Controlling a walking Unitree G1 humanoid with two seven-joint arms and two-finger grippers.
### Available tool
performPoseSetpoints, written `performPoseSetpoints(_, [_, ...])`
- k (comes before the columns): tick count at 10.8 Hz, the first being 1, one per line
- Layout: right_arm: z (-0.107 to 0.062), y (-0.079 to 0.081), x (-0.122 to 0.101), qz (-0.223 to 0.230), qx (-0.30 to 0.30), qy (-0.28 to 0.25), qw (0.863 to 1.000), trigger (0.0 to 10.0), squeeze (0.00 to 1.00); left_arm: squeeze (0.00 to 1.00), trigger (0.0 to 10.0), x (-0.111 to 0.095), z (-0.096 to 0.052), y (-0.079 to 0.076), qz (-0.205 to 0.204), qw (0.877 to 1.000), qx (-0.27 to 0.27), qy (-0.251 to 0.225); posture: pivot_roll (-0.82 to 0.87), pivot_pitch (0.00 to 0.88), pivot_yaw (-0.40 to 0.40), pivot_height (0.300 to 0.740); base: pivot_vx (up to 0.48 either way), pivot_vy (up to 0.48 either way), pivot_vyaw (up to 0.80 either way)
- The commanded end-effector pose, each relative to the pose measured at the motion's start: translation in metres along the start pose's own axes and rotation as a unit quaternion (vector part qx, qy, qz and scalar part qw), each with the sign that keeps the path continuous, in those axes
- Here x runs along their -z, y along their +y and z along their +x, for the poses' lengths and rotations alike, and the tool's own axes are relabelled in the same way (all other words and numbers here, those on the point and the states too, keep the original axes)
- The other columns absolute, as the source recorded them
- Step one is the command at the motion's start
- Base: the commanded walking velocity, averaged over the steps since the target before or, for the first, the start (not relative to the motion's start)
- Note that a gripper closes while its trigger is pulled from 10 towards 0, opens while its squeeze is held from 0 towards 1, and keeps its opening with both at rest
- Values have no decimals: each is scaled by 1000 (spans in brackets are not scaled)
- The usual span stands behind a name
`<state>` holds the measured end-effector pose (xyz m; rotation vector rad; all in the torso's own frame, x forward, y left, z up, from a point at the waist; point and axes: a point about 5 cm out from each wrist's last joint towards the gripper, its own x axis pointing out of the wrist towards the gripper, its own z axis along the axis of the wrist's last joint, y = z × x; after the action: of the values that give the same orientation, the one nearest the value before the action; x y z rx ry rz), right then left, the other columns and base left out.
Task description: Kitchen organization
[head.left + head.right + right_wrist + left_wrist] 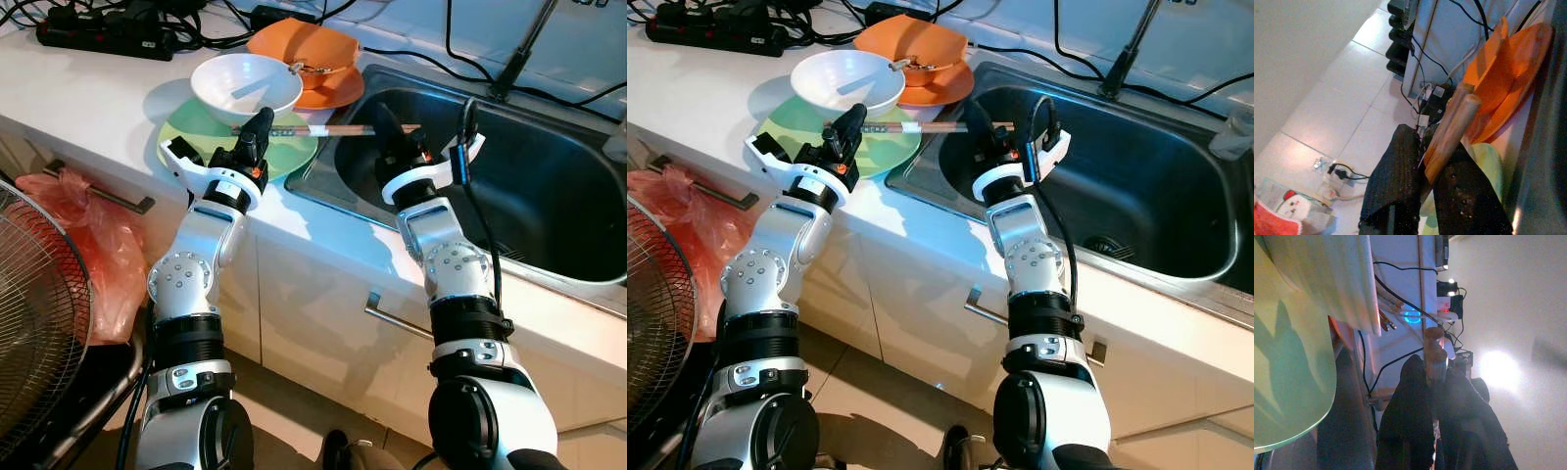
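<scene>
left claw (pixel 257 127): pinching one end of the chopsticks (pixel 328 129) over the green plate (pixel 196 132); the wrist view has its fingers (pixel 1410 396) pressed onto a wooden tip

right claw (pixel 384 122): pressed together on the other end of the same pair, right at the rim of the sink (pixel 549 186); in its wrist view the two wooden sticks sit between the black pads

chopsticks: lifted and roughly level, bridging the gap from the green plate to the sink edge, one claw at each end

dishes: white bowl (pixel 245 83) sits on the green plate, and behind it an orange bowl (pixel 304 44) on an orange plate (pixel 333 90) with something metal in it, can't tell what

counter (pixel 88 98): white, with a black power strip (pixel 103 34) and a tangle of cables at the back

off to the side: red plastic bag (pixel 93 245) and a wire fan guard (pixel 39 313) down by the cabinets

step in hand: looks to me like the chopsticks are mid handover or being carried toward the sink, both claws sharing the load

next move: my guess is one claw has to let go cleanly so the other can swing them over the basin, keeping the pair together so neither stick slips out or clips the white bowl
</scene>
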<state>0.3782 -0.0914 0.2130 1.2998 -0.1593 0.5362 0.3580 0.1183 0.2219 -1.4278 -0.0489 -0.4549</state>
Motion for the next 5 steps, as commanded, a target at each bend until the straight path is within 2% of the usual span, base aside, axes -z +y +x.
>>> performPoseSetpoints(1, [5, 6, 5, 3, 1, 2, 1000, 0, 0, 0, 0, 24, 2, 0, -18, 999, 10, 37, -5, 141, -74, 740, 0, 0, 0])
performPoseSetpoints(2, [5, 7, 6, 6, -1, 3, 1000, 0, 0, 0, 1333, 24, 1, 0, -9, 999, 10, 40, -6, 142, -73, 740, 0, 0, 0])
performPoseSetpoints(3, [5, 7, 6, 6, -1, 3, 1000, 0, 0, 0, 9098, 25, 2, 2, -12, 999, 9, 43, -7, 141, -73, 740, 0, 0, 0])
performPoseSetpoints(4, [4, 6, 5, 5, 0, 3, 1000, 0, 0, 1000, 10000, 26, 2, 2, -15, 999, 10, 44, -8, 141, -73, 740, 0, 0, 0])
performPoseSetpoints(5, [4, 6, 4, 5, 1, 2, 1000, 0, 0, 1000, 10000, 26, 2, 2, -14, 999, 9, 44, -8, 141, -73, 740, 0, 0, 0])
